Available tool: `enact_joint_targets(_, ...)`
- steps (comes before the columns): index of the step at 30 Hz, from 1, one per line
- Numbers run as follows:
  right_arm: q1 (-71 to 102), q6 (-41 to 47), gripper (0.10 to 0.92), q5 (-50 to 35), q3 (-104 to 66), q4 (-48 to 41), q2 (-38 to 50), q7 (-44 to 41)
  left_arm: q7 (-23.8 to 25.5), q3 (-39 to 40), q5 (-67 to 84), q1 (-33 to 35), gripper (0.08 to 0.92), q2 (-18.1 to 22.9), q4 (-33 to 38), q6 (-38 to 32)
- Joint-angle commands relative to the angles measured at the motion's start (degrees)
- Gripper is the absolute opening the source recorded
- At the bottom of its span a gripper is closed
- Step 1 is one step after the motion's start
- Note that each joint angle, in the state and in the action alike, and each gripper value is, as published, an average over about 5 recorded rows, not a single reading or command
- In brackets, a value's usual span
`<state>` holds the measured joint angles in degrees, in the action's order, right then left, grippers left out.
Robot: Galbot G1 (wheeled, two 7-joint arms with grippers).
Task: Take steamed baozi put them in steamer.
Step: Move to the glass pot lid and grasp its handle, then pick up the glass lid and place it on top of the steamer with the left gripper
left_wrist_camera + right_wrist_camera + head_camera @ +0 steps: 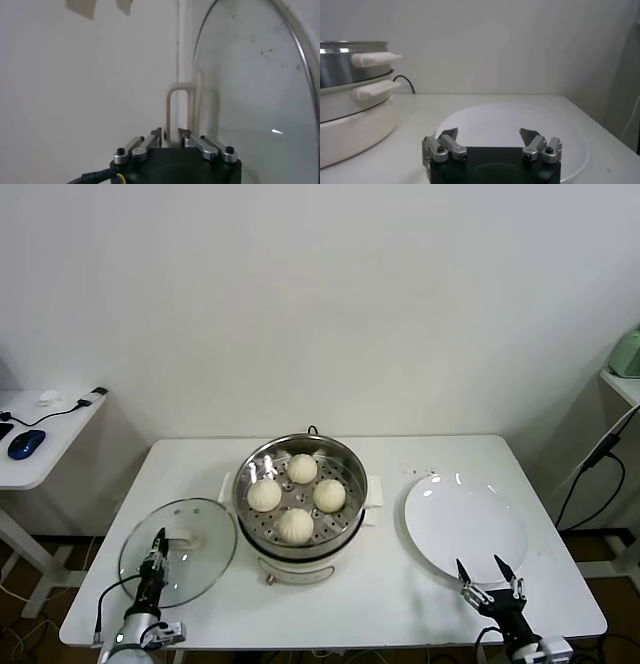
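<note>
Several cream-white steamed baozi [302, 468] lie on the perforated tray inside the shiny steel steamer [345, 464] at the table's middle; the steamer's side and handles [350, 75] also show in the right wrist view. My left gripper [157, 546] is down on the glass lid [200, 569] at the front left, right at its white handle [186, 538]. In the left wrist view the handle [170, 100] rises just past that gripper [172, 132], beside the lid's glass [250, 90]. My right gripper [487, 569] stands open and holds nothing at the near rim of the white plate [465, 524].
The white plate [510, 120] has nothing on it. A side table at far left carries a blue mouse [25, 443] and a cable. A shelf with a pale green object [627, 352] and hanging cables stands at far right. Both grippers are near the table's front edge.
</note>
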<state>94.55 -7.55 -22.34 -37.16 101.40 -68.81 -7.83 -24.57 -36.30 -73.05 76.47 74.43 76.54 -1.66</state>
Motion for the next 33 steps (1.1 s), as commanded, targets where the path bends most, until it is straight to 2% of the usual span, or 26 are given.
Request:
enact_joint_targets(1, -0.2, -0.1, 0.823, 0.2, 0.0, -0.3, -0.2, -0.1, 0.4, -0.1, 0.4, -0.2, 0.264, -0.4, -0.3, 0.4)
enact_joint_targets(6, -0.2, -0.2, 0.823, 0.3, -0.1, -0.4, -0.6, 0.0, -0.2, 0.0, 0.3, -0.3, 0.145, 0.4, -0.8, 0.3)
enact_joint_targets(12, 0.1, -0.4, 0.823, 0.5, -0.3, -0.2, -0.7, 0.0, -0.4, -0.4, 1.7, -0.6, 0.134, 1.3, 1.1, 0.1)
enact_joint_targets(17, 0.3, -0.3, 0.823, 0.6, -0.5, 0.5, -0.8, 0.1, 2.0, -1.5, 5.1, 0.3, 0.134, 1.4, 7.6, 0.2)
enact_joint_targets(23, 0.3, 0.2, 0.823, 2.6, -0.9, 1.0, -0.9, 0.5, 8.4, -3.6, 10.9, 3.8, 0.134, -0.7, 18.8, -0.1)
enact_joint_targets(28, 0.1, 0.4, 0.823, 3.5, -1.1, 1.0, -1.0, 0.7, 17.6, -7.1, 15.5, 6.8, 0.134, -5.3, 28.3, 1.7)
enact_joint_targets(33, -0.3, 0.6, 0.823, 3.9, -0.9, 1.2, -1.0, 0.9, 26.8, -10.0, 19.6, 8.0, 0.134, -8.9, 37.9, 7.9)
